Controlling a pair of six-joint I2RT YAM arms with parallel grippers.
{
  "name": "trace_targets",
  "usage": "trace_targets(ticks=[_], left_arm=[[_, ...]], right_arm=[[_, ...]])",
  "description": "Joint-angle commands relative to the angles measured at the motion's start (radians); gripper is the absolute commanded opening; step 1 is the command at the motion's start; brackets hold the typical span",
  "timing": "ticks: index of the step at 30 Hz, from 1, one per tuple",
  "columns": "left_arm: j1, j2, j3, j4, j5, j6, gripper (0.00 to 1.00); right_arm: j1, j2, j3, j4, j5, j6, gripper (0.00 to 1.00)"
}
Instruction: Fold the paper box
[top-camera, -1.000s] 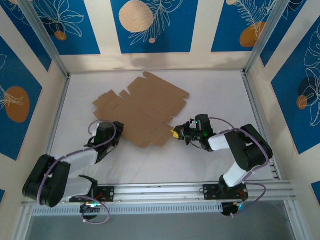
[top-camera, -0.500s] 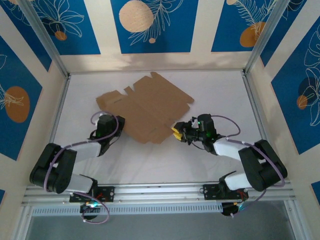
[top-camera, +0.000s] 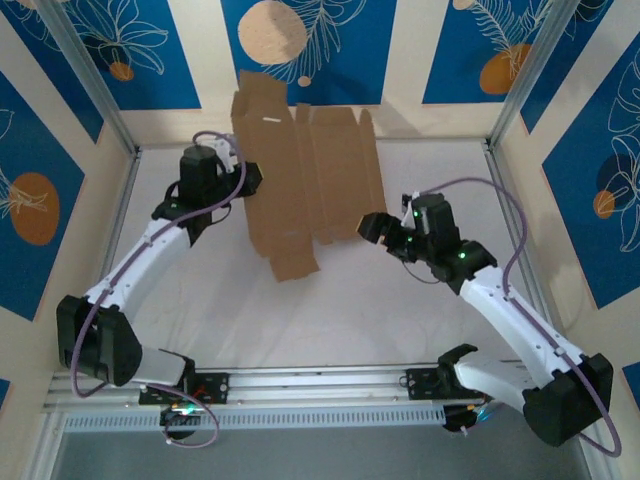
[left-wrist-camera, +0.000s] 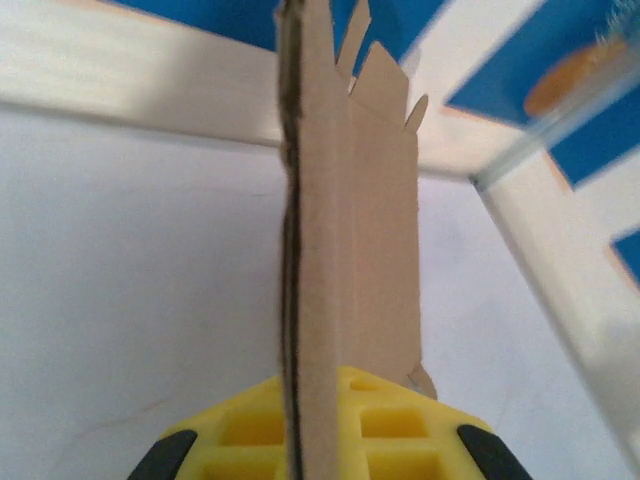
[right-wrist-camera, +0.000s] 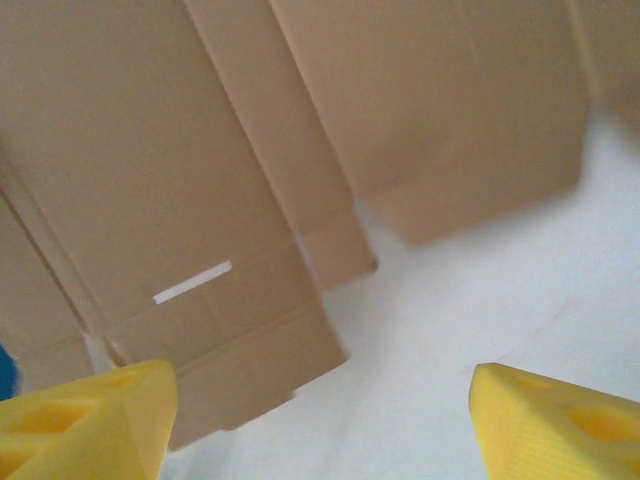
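You see the left gripper (top-camera: 243, 182) pinching the paper box (top-camera: 315, 180) at upper centre; the right gripper (top-camera: 368, 228), fingers spread, sits just beside it.

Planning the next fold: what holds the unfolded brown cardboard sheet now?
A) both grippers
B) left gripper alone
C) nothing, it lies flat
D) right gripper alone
B: the left gripper is clamped on an edge of the brown cardboard sheet, while the right gripper stands open, gripping nothing.
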Motion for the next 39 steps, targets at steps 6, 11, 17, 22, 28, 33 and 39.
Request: trace_targets(ticks=[6, 11, 17, 22, 28, 33, 39], left_arm=[[-0.033, 0.119, 0.315, -0.388, 0.096, 0.505, 0.0], [-0.104, 0.13, 0.367, -0.416, -0.075, 0.761, 0.0], [-0.158, 0.103, 0.325, -0.335, -0.103, 1.04, 0.0], [-0.176, 0.124, 0.343, -0.299, -0.157, 1.187, 0.0], [-0.23, 0.219, 0.372, -0.31, -0.271, 1.445, 0.0], [-0.249, 0.281, 0.417, -0.343, -0.303, 1.531, 0.0], [-0.27, 0.307, 0.463, -0.463, -0.248, 1.599, 0.0]], right_arm=[[0.028, 0.096, 0.156, 0.189, 0.117, -0.667, 0.76], [0.031, 0.243, 0.335, 0.237, 0.12, -1.048, 0.78], [0.015, 0.336, 0.454, 0.299, 0.054, -1.311, 0.78], [0.016, 0.358, 0.438, 0.318, 0.039, -1.434, 0.75], [0.062, 0.234, 0.186, 0.526, -0.041, -1.489, 0.69], [0.06, 0.178, 0.088, 0.592, 0.002, -1.513, 0.7], [0.015, 0.184, 0.083, 0.535, -0.013, -1.644, 0.75]])
